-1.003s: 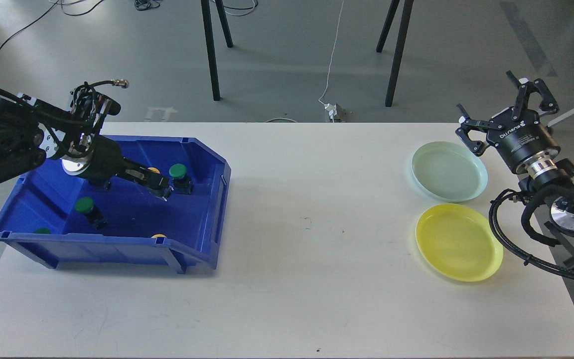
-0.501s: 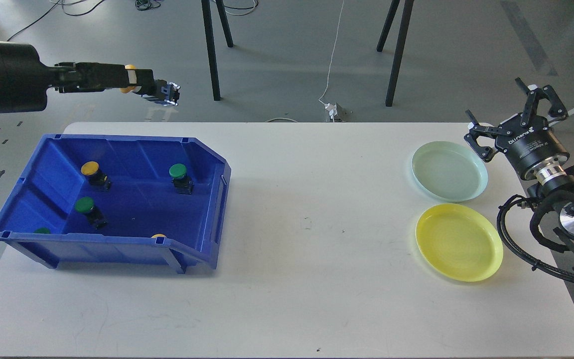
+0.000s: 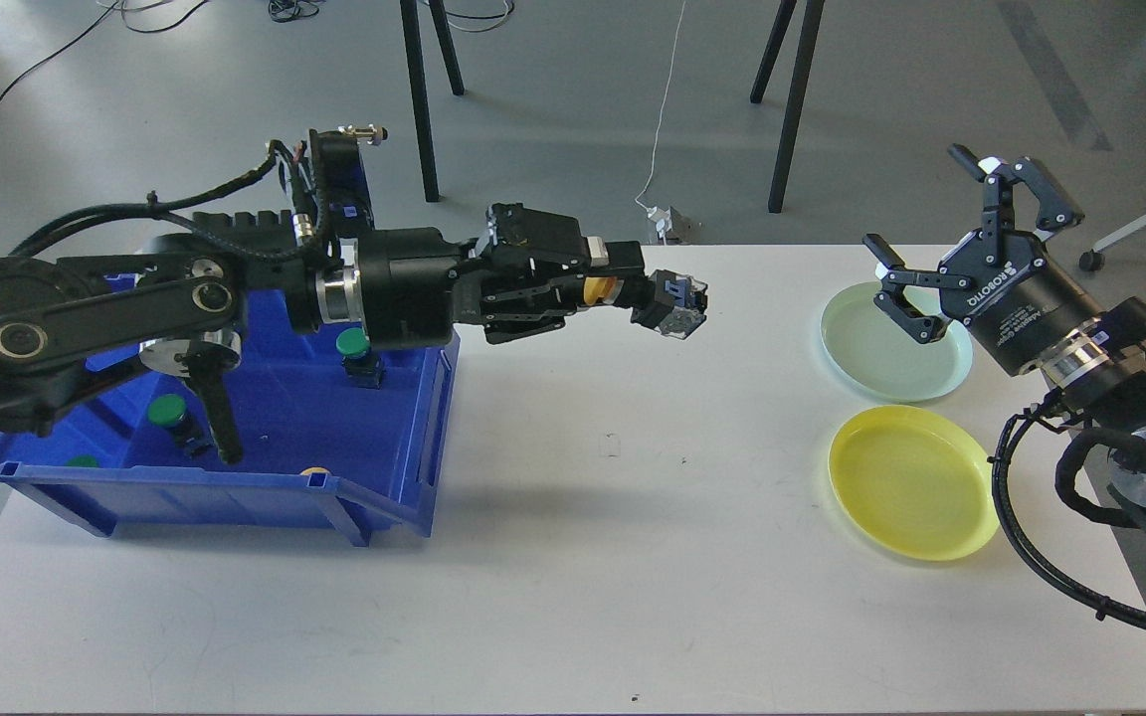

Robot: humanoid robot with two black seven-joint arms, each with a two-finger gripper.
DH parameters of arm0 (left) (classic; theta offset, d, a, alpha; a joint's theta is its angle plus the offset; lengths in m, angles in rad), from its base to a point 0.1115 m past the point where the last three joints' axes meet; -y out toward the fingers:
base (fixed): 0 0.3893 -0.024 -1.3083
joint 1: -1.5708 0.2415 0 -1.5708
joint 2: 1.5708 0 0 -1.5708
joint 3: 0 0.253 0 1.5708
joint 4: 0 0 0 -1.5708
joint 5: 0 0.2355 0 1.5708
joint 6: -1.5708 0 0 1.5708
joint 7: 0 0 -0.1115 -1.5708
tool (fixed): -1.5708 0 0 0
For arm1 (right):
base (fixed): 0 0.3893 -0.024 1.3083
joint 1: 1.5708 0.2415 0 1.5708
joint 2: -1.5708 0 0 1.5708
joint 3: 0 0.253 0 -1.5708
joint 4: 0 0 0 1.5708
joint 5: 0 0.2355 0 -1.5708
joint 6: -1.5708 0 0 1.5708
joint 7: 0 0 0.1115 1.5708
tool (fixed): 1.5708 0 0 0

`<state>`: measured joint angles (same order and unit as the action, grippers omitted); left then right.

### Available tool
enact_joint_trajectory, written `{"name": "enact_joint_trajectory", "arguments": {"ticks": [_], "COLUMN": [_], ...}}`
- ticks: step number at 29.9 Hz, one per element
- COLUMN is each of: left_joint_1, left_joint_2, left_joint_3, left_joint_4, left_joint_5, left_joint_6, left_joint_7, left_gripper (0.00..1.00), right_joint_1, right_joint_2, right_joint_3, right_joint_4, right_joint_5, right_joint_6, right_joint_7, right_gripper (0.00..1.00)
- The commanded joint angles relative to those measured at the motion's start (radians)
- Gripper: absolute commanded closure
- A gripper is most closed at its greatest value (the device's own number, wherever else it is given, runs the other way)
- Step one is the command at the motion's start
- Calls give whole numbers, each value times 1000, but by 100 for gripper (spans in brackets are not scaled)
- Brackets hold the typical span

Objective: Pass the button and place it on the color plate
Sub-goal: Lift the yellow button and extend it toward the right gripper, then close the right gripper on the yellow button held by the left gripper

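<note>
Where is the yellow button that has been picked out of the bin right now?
In the head view, the yellow button is held in the left gripper, raised above the table's middle, between the blue bin and the plates.

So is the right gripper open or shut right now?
Open. The right gripper hangs over the pale green plate with its fingers spread and nothing between them.

This was a robotics lab. A bare white counter (image 3: 573, 557) stood on a grey concrete floor (image 3: 553, 89), with loose cables (image 3: 661, 119) and black tripod legs (image 3: 787, 109) behind.
</note>
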<state>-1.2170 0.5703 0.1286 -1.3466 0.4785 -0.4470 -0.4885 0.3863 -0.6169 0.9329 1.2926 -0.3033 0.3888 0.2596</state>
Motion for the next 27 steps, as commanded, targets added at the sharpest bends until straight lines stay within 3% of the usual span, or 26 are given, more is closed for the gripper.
{"name": "enact_joint_trajectory", "arguments": {"ticks": [1, 9, 18, 27], "left_joint_1": [40, 47, 47, 47], "left_joint_2": [-53, -67, -78, -79], "left_joint_3": [-6, -40, -40, -40], "left_joint_4": [20, 56, 58, 58], "left_joint_5": [0, -69, -81, -81], "left_joint_6": [19, 7, 13, 16], "left_joint_7": [0, 0, 0, 0], "left_gripper": [91, 90, 90, 90], "right_joint_1": [-14, 19, 43, 77], "right_joint_2": [-40, -34, 19, 6], "right_joint_3": [-46, -172, -177, -235], "right_joint_4": [89, 134, 159, 165], "right_joint_5": [-151, -174, -172, -174], "right_joint_6": [-11, 36, 56, 100], "right_joint_7": [6, 15, 171, 179], "right_gripper": [1, 1, 1, 1]}}
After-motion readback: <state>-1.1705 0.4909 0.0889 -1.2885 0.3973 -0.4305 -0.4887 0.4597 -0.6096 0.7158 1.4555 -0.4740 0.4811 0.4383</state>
